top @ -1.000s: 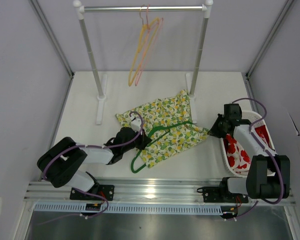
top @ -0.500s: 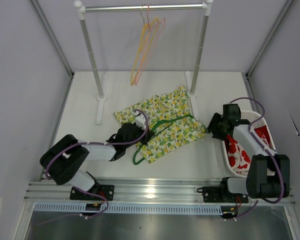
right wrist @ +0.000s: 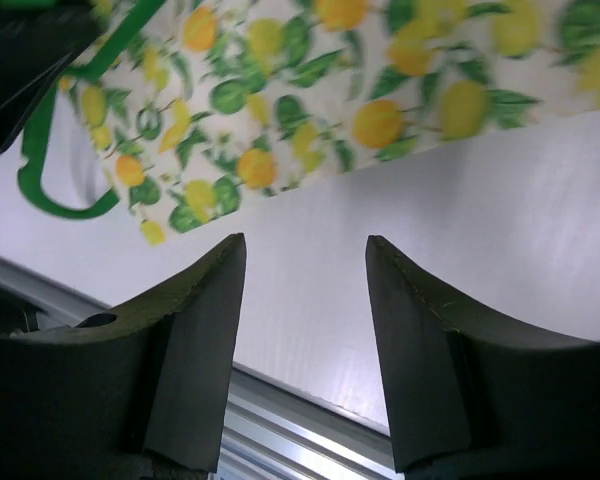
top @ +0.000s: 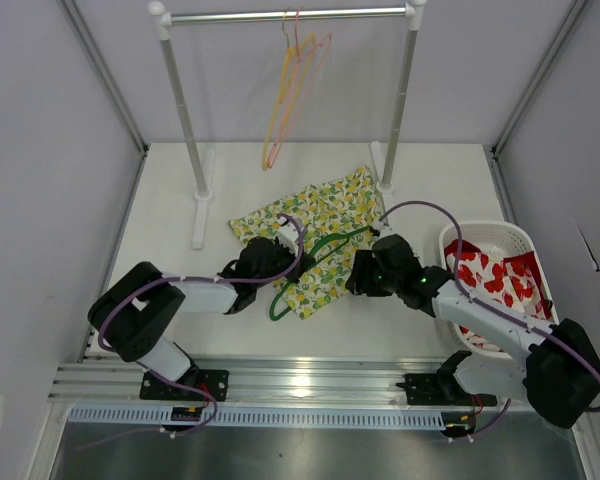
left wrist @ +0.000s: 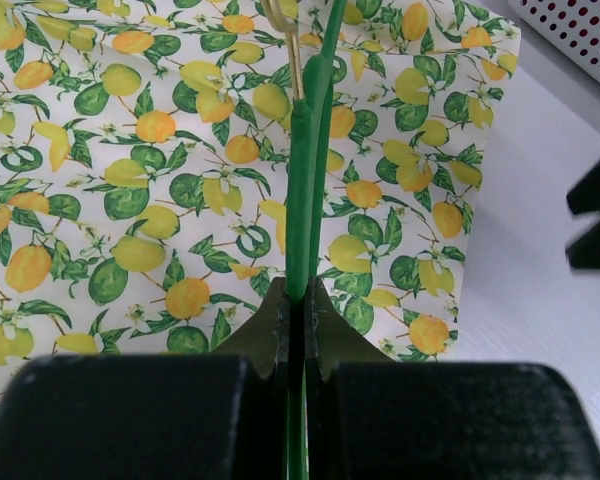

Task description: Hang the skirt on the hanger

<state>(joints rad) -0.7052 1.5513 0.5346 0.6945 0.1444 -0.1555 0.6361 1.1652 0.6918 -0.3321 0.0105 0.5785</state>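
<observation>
The lemon-print skirt point(top: 320, 225) lies flat on the white table point(top: 170, 215), seen close up in the left wrist view point(left wrist: 130, 190) and the right wrist view point(right wrist: 380, 90). A green hanger point(top: 298, 275) lies across it. My left gripper point(top: 283, 262) is shut on the green hanger's bar point(left wrist: 302, 180) over the skirt's left part. My right gripper point(top: 358, 280) is open and empty at the skirt's right edge, jaws wide over bare table point(right wrist: 320, 320). The hanger's shoulder end point(right wrist: 60, 170) shows beside the skirt's corner.
A clothes rail point(top: 285, 16) stands at the back with pink and yellow hangers point(top: 285, 105) on it. Its two feet point(top: 202, 205) rest on the table. A white basket point(top: 480, 240) with red-print cloth point(top: 500, 285) sits at the right. A metal rail point(right wrist: 280, 440) runs along the near edge.
My right arm swung left from beside the basket to the skirt's right edge. My left gripper pulled the green hanger and skirt slightly right and back.
</observation>
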